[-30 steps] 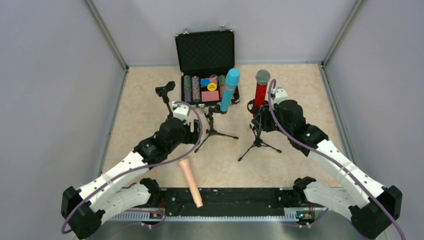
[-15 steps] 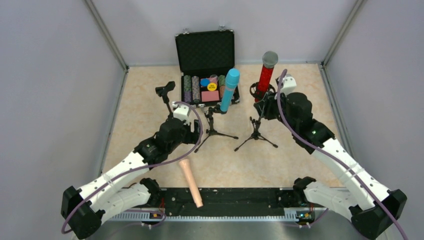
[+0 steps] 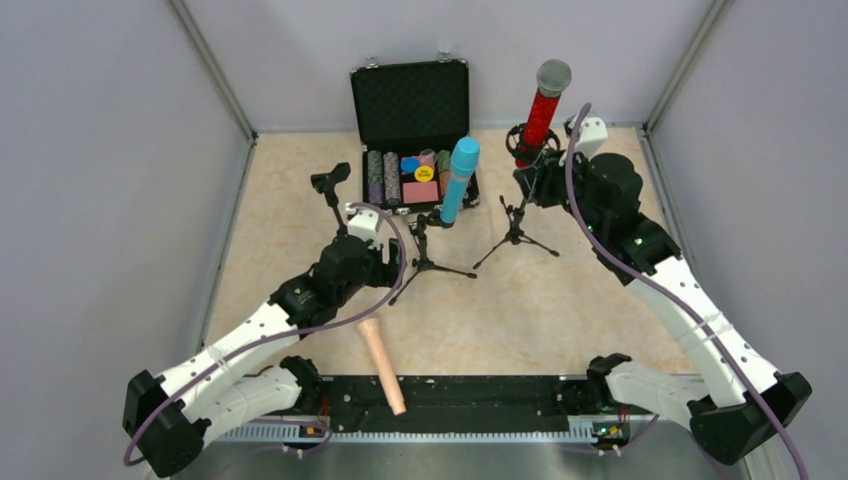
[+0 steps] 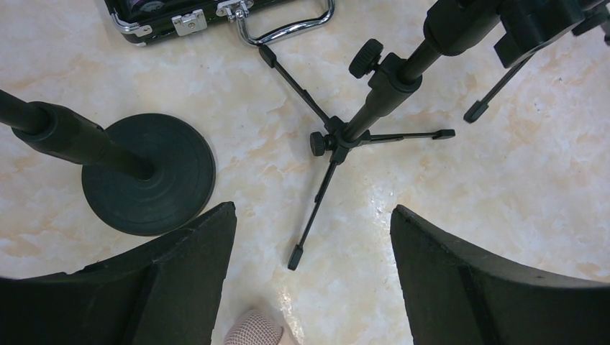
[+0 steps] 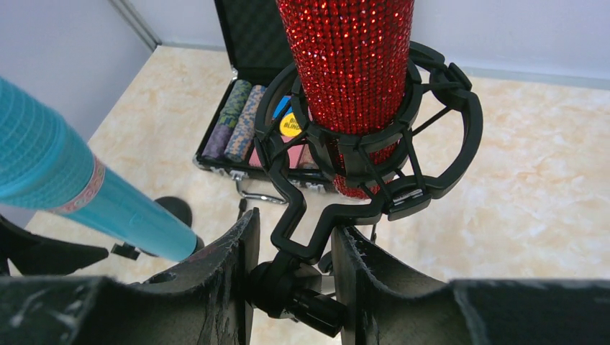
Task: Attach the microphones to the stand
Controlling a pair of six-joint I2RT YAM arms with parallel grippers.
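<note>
The glittery red microphone [image 3: 541,108] stands in the shock mount [image 5: 431,144] of a small tripod stand [image 3: 515,232]. My right gripper [image 3: 536,186] is shut on that mount's joint below the red microphone [image 5: 349,65]; in the wrist view the right gripper [image 5: 296,226] clamps the black stem. The light blue microphone [image 3: 459,180] sits in a second tripod stand [image 3: 426,255]. The peach-beige microphone [image 3: 382,364] lies on the table near the front. My left gripper [image 3: 386,268] is open and empty above its head [image 4: 252,328]; it also shows in the left wrist view [image 4: 313,210].
A round-base stand [image 3: 331,190] with an empty clip stands at the left, its base [image 4: 147,172] beside my left finger. An open black case [image 3: 410,100] with poker chips sits at the back, its handle [image 4: 284,29] facing forward. Grey walls enclose the table.
My right gripper has carried the red microphone and its tripod stand away from me toward the back right. The left arm, blue microphone and peach-beige microphone have not moved.
</note>
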